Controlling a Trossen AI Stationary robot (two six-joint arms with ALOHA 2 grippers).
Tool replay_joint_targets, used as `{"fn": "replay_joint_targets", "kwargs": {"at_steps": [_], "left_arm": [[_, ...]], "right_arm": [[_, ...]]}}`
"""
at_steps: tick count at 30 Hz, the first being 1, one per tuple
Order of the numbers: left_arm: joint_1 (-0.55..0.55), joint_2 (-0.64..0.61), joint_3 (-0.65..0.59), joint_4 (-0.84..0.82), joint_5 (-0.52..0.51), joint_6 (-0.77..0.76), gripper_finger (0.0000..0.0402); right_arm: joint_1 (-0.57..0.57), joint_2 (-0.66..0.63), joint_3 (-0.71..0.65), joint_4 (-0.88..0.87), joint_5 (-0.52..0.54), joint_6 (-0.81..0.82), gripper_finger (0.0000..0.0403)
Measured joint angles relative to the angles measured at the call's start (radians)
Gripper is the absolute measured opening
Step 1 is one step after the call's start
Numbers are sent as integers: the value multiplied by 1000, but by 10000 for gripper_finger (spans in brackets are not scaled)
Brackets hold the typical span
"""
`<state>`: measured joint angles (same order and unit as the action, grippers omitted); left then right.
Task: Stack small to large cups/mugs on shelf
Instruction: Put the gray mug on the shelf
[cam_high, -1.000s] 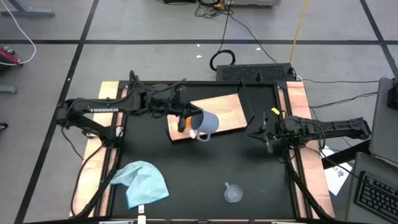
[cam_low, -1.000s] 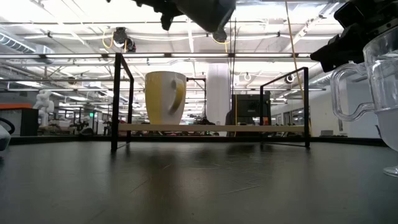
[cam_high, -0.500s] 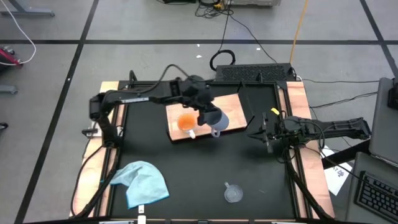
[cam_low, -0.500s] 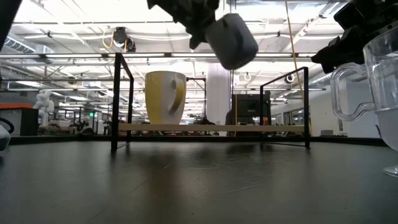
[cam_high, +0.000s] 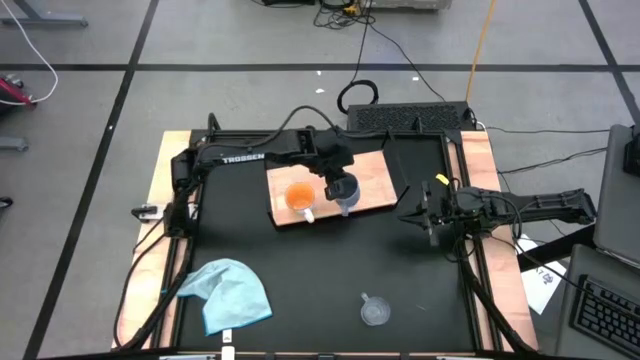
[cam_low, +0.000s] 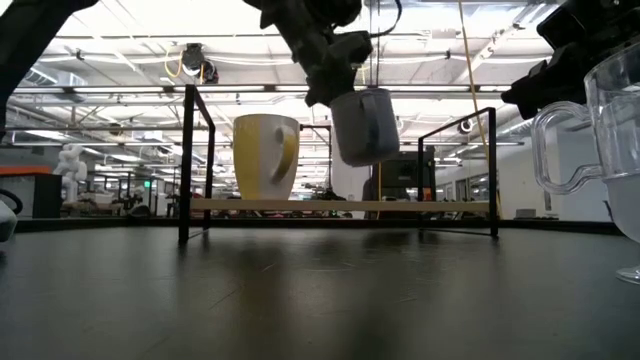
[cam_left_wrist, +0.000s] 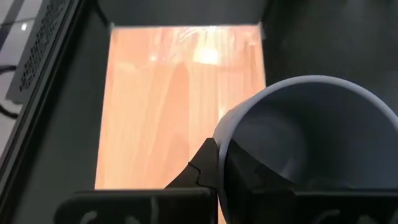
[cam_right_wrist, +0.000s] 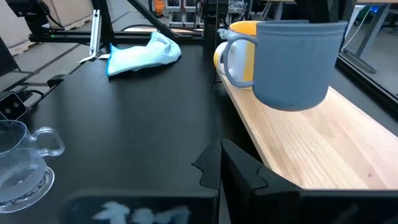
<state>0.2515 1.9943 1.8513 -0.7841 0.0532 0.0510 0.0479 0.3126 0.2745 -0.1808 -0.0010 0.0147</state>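
My left gripper (cam_high: 335, 180) is shut on the grey-blue cup (cam_high: 344, 191) and holds it above the light-brown wooden shelf (cam_high: 372, 175), just right of the orange cup (cam_high: 299, 196). The orange cup stands upright on the shelf board (cam_low: 430, 206) by its base. The clear cup (cam_high: 375, 312) stands on the black tabletop near the front edge. My right gripper (cam_high: 420, 212) waits shut and empty at the table's right side, off the shelf's right end. My left gripper holds the grey-blue cup by its rim (cam_left_wrist: 219, 134), with one finger (cam_left_wrist: 206, 167) outside the wall and a dark finger shape inside the cup. The fingers come from above, slanting down. The cup (cam_low: 365, 125) hangs mouth up, slightly tilted, clear of the shelf.
A light blue cloth (cam_high: 230, 292) lies crumpled at the front left of the table. The shelf has thin black frame posts (cam_low: 186, 165) at its ends. Wooden side rails (cam_high: 478, 160) border the tabletop. Bare board (cam_right_wrist: 311, 143) lies under and right of the held cup.
My left gripper has carried the grey-blue cup a little toward the table's right, past the orange cup, and then down toward the shelf. The cup has turned from lying tipped on its side to nearly upright, and it stays clear of the board.
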Motion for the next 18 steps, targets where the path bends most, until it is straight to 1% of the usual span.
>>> {"fn": "replay_joint_targets", "kwargs": {"at_steps": [18], "left_arm": [[25, -2, -8, -107, -10, -17, 5]], "right_arm": [[0, 0, 0, -3, 0, 0, 0]]}}
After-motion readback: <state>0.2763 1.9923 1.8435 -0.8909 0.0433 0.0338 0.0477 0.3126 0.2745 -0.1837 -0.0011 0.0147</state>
